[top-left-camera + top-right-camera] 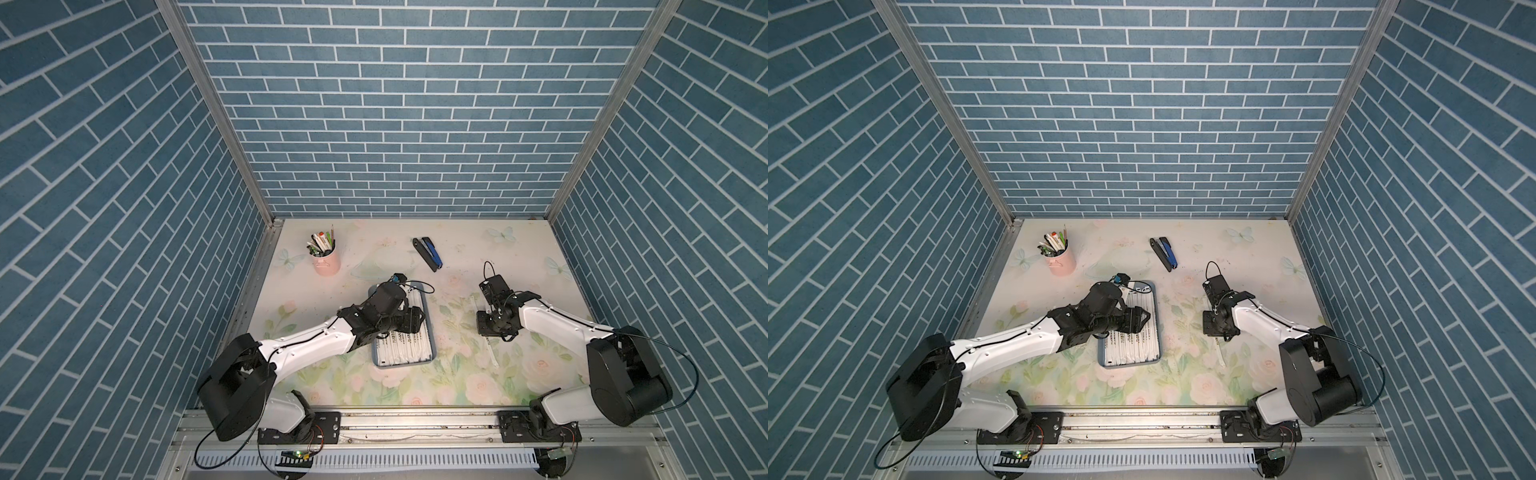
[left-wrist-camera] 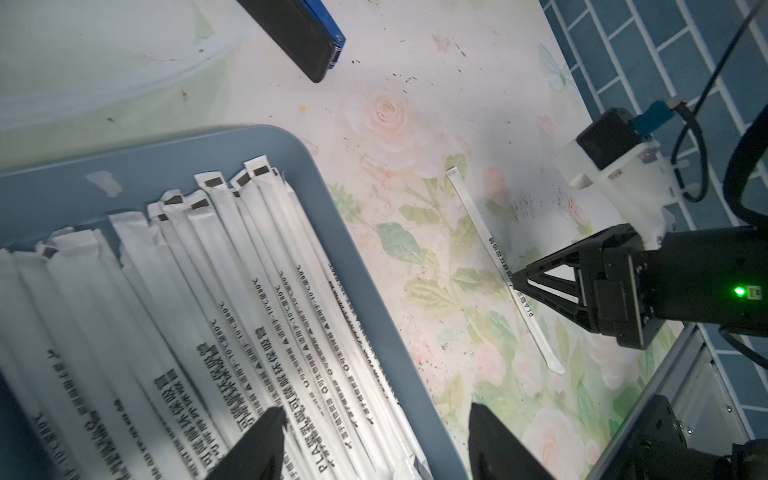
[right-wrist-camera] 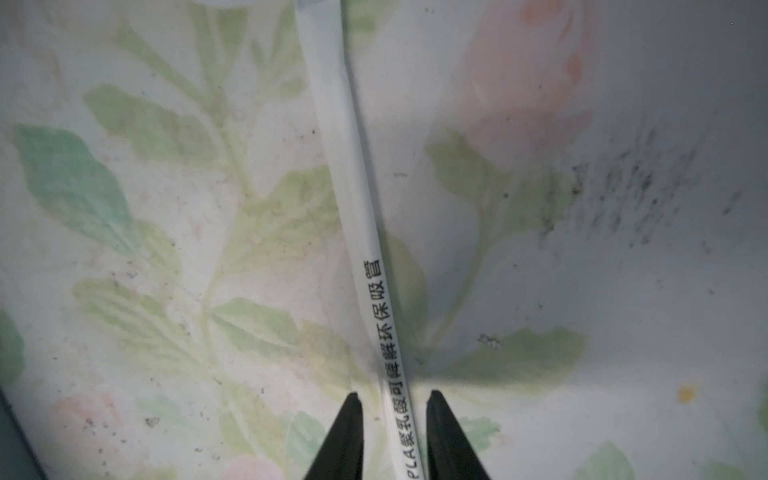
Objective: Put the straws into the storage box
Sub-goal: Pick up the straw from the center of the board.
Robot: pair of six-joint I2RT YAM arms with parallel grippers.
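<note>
Right jaws, parted, straddle a "PLA"-printed straw [image 3: 359, 216]; left jaws gape over the storage box [image 2: 62, 183].

The straws [image 2: 249, 266] wear matt, finely ribbed paper (black print); the storage box [image 2: 174, 153] is smooth plastic.

Blue brick walls [image 1: 399, 104] box us in on three sides.
Underneath, a pale floral tabletop [image 1: 457, 374] with butterflies, aluminium posts [image 1: 219, 112] at the far corners, evenly lit.

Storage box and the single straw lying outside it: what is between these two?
Nothing but bare floral table lies between the storage box and the loose straw; the left wrist view shows this stretch best.
</note>
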